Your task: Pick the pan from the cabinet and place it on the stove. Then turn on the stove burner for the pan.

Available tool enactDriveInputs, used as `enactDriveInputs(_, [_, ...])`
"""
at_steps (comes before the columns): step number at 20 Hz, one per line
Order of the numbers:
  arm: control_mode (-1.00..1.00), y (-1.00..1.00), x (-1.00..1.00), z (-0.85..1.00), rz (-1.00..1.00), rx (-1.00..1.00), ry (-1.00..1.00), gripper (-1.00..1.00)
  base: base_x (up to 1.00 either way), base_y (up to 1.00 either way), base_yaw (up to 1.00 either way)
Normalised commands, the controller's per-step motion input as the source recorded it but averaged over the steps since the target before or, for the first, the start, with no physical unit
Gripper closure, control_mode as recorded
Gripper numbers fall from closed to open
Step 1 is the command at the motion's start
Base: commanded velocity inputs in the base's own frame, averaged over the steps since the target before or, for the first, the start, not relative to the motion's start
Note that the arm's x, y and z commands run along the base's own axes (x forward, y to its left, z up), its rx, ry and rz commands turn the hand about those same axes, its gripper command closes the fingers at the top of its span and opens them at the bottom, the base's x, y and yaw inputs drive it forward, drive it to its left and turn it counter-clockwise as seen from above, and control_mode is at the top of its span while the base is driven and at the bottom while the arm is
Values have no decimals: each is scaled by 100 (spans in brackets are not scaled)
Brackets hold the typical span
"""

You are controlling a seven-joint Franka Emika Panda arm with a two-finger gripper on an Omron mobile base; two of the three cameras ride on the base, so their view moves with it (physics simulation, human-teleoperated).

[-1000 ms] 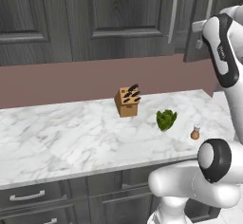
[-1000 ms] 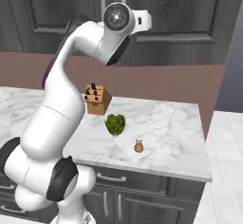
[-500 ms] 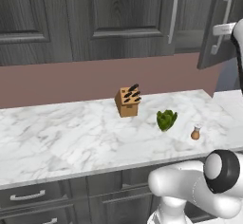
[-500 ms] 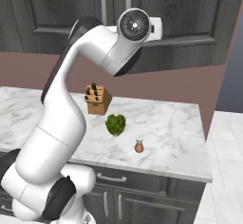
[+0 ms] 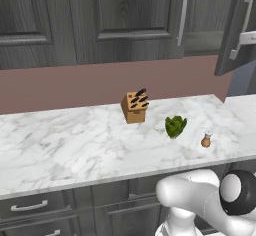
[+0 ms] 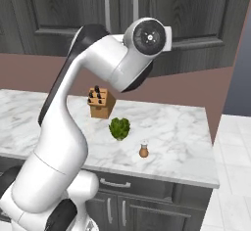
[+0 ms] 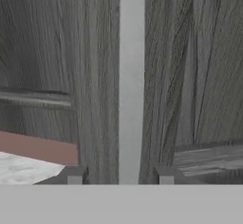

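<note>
The cabinet's right door [image 5: 239,25] stands swung outward, and a lighter interior [image 5: 204,15] with a shelf shows behind it. Its long silver bar handle [image 7: 131,76] runs straight up the hand view against the dark wood grain. My gripper [image 7: 120,174] is open and straddles that handle, one fingertip [image 7: 74,173] on each side with a gap to the bar. The white arm [image 6: 122,63] arches up in front of the wall cabinets in the right base view. The pan and the stove are out of view.
On the marble counter [image 5: 75,145] stand a wooden knife block [image 5: 135,107], a green leafy vegetable [image 5: 175,126] and a small brown shaker [image 5: 206,140]. Drawer fronts [image 5: 30,207] run below. The counter ends at the right [image 6: 211,176].
The jaws have opened off the bar handle. The cabinet door has swung further out. The arm has moved right, leaving the upper right of the left base view.
</note>
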Motion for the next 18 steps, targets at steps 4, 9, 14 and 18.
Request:
enactDriveInputs(4, [-100,3,-66,0,0,-1,-8,-100,0,0,0])
enactDriveInputs(9, [-100,4,-76,0,0,-5,-7,-100,0,0,0])
enactDriveInputs(14, [-100,69,-41,0,0,-29,0,-100,0,0,0])
enactDriveInputs(18, [-100,100,-1,0,0,-44,-4,-100,0,0,0])
